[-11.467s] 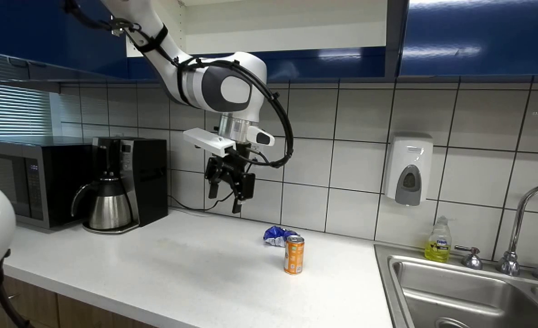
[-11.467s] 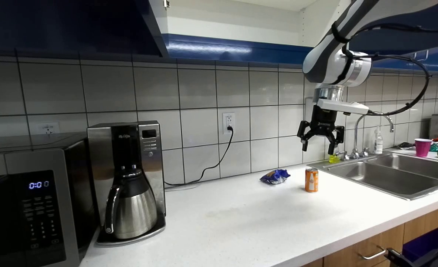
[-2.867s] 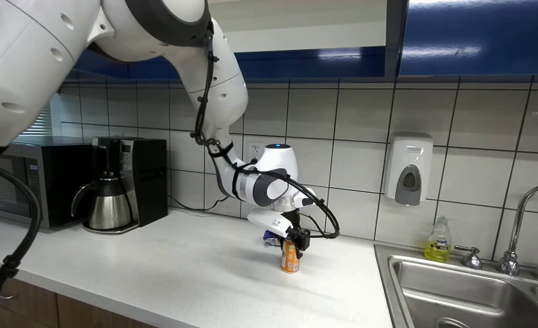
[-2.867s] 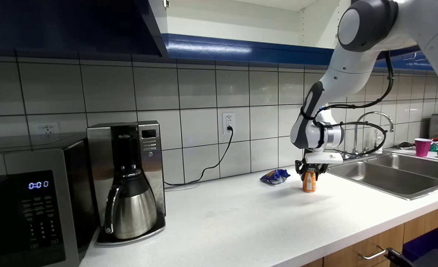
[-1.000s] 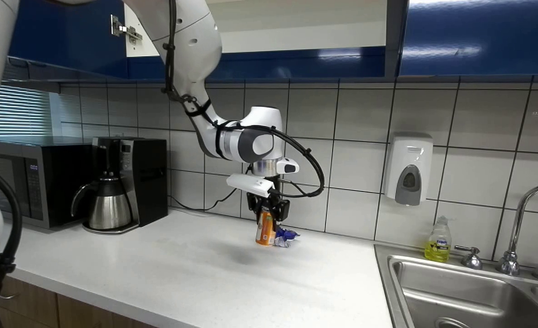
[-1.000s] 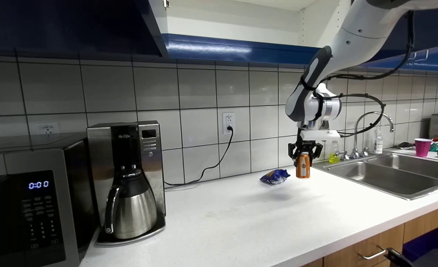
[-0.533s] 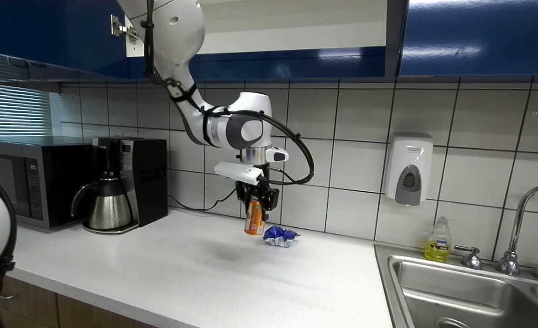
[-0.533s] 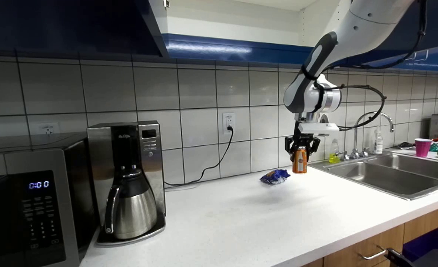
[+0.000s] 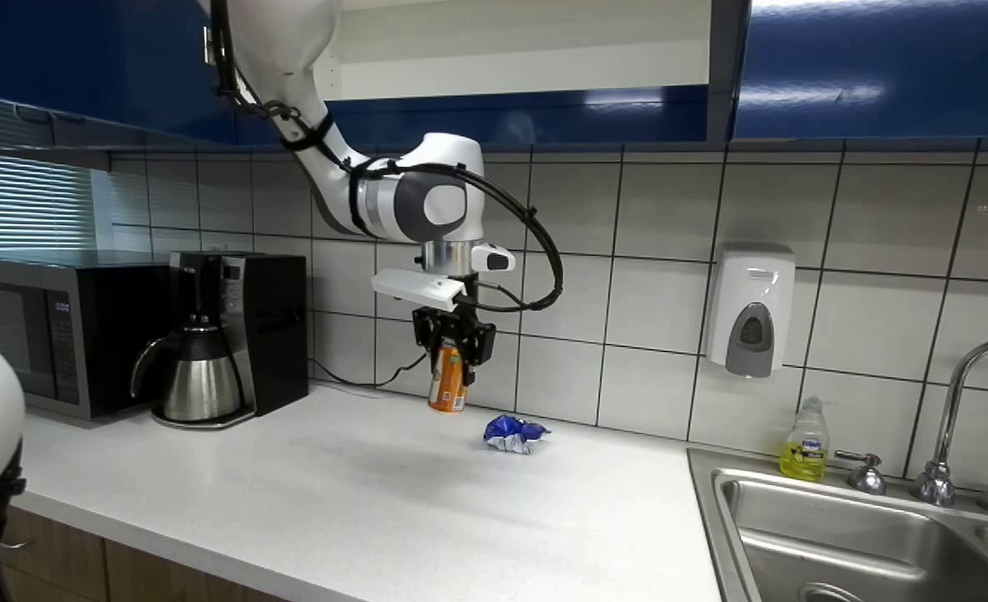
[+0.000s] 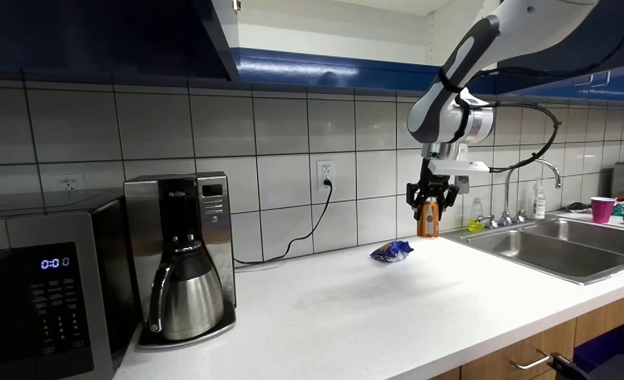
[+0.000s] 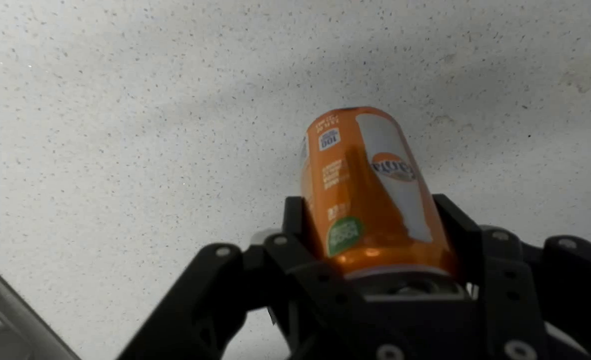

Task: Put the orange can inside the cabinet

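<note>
The orange can (image 9: pixel 446 386) hangs above the counter, slightly tilted, with my gripper (image 9: pixel 451 368) shut around its upper part. In the wrist view a black finger (image 11: pixel 294 215) presses on each side of the can (image 11: pixel 363 190), and its silvery top sits close under the palm. Both exterior views show the cabinet with its pale interior (image 10: pixel 333 31) exposed above a blue lower edge (image 10: pixel 301 68). The can and gripper are below that edge, in front of the tiled wall. Part of the cabinet opening is hidden behind the arm.
A crumpled blue wrapper (image 9: pixel 512 433) lies on the counter near the wall. The coffee maker (image 10: pixel 185 264) and microwave (image 10: pixel 43 295) stand at one end, the steel sink (image 9: pixel 828 518) at the other. A dark blue cabinet door (image 9: pixel 101 67) swings out beside the opening.
The gripper, open above the counter at first, came down and shut on the standing can. Over the last second the can has risen further, past the blue wrapper.
</note>
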Robot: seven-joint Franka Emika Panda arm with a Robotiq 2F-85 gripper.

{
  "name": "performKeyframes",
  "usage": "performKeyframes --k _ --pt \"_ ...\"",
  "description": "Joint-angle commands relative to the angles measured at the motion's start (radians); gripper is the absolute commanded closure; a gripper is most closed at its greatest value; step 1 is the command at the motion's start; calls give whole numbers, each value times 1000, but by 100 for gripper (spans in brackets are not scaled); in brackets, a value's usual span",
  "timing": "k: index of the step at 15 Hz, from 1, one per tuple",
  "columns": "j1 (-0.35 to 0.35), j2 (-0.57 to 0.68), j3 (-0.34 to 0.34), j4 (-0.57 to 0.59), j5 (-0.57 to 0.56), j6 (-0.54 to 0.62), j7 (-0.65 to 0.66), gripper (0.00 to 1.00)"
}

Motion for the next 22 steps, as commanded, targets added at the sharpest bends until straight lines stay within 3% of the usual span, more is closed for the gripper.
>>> performKeyframes --k 1,11,22 --pt "3 -116 5 -40 -22 -73 -9 61" --pt "22 -305 18 -7 -43 -266 7 61" --pt "60 -341 55 197 -39 -402 34 61"
